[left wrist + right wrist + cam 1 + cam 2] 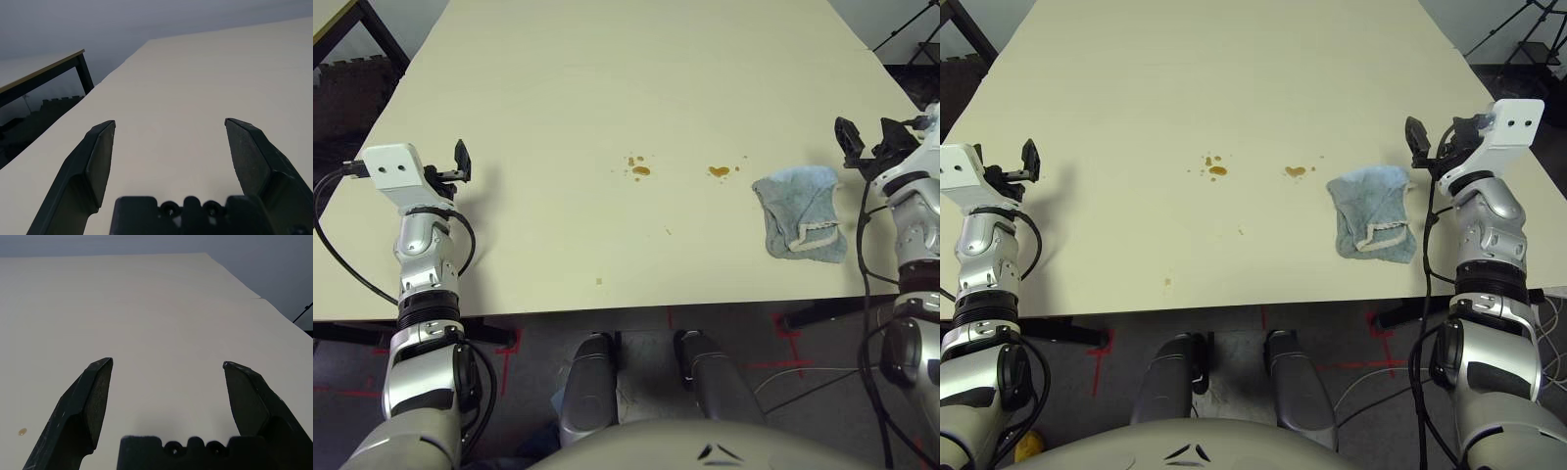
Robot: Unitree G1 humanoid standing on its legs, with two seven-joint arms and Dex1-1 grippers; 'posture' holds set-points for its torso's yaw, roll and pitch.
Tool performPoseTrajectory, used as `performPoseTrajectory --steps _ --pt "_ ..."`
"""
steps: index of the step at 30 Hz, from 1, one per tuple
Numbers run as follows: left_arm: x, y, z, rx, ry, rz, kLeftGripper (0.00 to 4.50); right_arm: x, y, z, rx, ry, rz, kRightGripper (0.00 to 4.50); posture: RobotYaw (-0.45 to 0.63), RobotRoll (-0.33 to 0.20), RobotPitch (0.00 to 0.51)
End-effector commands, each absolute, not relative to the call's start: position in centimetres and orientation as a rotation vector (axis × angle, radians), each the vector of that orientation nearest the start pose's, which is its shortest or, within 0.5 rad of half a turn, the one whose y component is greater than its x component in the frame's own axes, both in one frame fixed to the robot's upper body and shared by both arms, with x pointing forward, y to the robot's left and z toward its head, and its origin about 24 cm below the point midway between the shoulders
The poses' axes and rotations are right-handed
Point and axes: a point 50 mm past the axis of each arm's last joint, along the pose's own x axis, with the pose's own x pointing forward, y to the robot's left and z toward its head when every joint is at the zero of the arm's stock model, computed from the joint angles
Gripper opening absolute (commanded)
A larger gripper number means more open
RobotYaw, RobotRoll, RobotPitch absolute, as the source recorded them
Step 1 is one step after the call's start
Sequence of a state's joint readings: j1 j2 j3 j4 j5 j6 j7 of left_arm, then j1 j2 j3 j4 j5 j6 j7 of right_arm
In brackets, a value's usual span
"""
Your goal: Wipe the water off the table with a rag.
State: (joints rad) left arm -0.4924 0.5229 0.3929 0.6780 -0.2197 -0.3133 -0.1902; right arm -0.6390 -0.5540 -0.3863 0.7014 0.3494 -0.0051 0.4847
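On the left, the left gripper (460,164) hovers over the near left part of the table (607,59), its jaws spread wide with nothing between them, well apart from the spill. Toward the middle lies the water (640,170): one amber-brown blob with a few tiny droplets beside it, and a second blob (719,172) a little to its right. Just right of that second blob sits the rag (800,212), crumpled, light blue-grey, its whitish hem turned toward the near edge. At the far right, the right gripper (1430,144) hangs just beyond the rag's right side, jaws also wide and empty.

By my reading the task has not started: the rag is untouched and both blobs are intact (so grasping and all the wiping remain). The right arm looks the better placed to take the rag.

The droplets are too small to count surely. The right gripper is partly cut off at the picture edge in the left eye view. The rag's folds hide its underside.
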Motion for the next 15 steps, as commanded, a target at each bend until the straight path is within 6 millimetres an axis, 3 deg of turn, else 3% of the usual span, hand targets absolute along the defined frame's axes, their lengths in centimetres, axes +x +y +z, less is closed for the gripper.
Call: performPoseTrajectory --steps 1,10,15 --pt "30.8 33.8 12.8 0.15 -0.284 0.297 4.5 34.2 -31.7 14.6 0.05 -0.154 0.043 4.49 0.07 0.0 0.151" --pt "31.6 32.5 12.7 0.133 -0.283 0.248 4.5 33.9 -32.4 15.0 0.041 -0.162 0.034 4.49 0.04 0.0 0.166" --pt "31.4 33.1 12.5 0.131 -0.267 0.237 4.5 33.9 -31.6 14.7 0.043 -0.17 0.043 4.49 0.01 0.0 0.165"
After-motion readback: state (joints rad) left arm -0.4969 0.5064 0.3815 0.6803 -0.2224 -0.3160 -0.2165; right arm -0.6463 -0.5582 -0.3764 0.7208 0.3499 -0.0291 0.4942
